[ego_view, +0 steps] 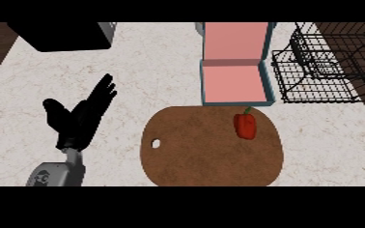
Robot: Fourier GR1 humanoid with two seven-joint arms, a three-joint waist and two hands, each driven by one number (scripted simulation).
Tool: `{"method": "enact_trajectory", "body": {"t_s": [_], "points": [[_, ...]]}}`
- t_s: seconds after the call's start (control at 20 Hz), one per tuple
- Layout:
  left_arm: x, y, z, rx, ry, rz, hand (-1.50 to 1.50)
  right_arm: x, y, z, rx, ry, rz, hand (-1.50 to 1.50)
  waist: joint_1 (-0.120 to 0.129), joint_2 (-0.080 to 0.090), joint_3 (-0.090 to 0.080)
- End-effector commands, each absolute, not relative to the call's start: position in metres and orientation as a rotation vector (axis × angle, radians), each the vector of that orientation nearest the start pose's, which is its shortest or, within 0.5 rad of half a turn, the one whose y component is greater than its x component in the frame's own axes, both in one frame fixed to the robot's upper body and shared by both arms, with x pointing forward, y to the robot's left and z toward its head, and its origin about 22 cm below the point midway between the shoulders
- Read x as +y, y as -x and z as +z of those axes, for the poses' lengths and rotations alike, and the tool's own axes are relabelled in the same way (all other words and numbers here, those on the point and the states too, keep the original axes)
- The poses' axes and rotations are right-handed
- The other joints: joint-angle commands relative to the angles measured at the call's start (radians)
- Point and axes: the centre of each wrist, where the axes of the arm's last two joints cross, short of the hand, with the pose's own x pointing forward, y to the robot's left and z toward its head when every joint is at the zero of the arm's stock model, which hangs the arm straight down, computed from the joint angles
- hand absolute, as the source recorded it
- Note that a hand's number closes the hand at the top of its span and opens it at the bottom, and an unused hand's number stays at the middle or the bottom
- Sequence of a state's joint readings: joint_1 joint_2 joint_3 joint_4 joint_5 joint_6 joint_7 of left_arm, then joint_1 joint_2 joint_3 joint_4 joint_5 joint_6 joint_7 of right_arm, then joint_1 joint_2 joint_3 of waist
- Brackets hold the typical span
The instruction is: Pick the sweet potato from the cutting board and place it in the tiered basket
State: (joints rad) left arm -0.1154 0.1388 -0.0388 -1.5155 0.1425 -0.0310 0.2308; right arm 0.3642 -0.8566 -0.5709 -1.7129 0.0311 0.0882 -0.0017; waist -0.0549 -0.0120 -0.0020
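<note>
I see the black left hand [80, 118] at the view's left over the pale speckled counter [157, 67], fingers straight and apart, thumb splayed, holding nothing. The red pepper [245, 125] lies on the round brown wooden cutting board [206, 157], well apart to the fingers' right.

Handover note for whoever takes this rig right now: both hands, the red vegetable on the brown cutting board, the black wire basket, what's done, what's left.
Left hand: open, resting left of the board, empty.
Right hand: not in view.
Red green-stemmed vegetable (pepper-like, not a sweet potato): on the brown wooden cutting board, upper right.
Black wire tiered basket: far right, beyond the board.
Done: nothing.
Left: pick, carry, place in basket.
</note>
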Motion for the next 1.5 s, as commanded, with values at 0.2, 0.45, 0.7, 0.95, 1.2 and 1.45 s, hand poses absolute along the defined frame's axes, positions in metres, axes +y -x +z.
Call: {"method": "enact_trajectory", "body": {"t_s": [0.2,0.45,0.7,0.95,1.2,1.45], "points": [[0.225,-0.277,0.018,-1.378,0.115,-0.117,0.0,-0.518,-0.11,0.284,-1.483,1.118,0.429,1.5,0.037,0.01,0.001],[0.226,-0.276,0.023,-1.394,0.125,-0.145,0.0,-0.502,-0.139,0.331,-1.474,1.13,0.44,1.5,0.06,0.013,0.001],[0.21,-0.269,0.014,-1.405,0.122,-0.176,0.0,-0.477,-0.18,0.333,-1.398,1.165,0.475,1.5,0.082,0.017,0.001],[0.216,-0.288,0.034,-1.382,0.118,-0.177,0.0,-0.48,-0.212,0.346,-1.431,1.11,0.364,1.5,0.089,0.019,0.002],[0.217,-0.293,0.036,-1.391,0.126,-0.195,0.0,-0.48,-0.254,0.327,-1.402,1.11,0.344,1.5,0.104,0.023,0.002],[0.216,-0.297,0.034,-1.395,0.169,-0.215,0.0,-0.477,-0.296,0.292,-1.439,1.061,0.333,1.5,0.109,0.026,0.002]]}}
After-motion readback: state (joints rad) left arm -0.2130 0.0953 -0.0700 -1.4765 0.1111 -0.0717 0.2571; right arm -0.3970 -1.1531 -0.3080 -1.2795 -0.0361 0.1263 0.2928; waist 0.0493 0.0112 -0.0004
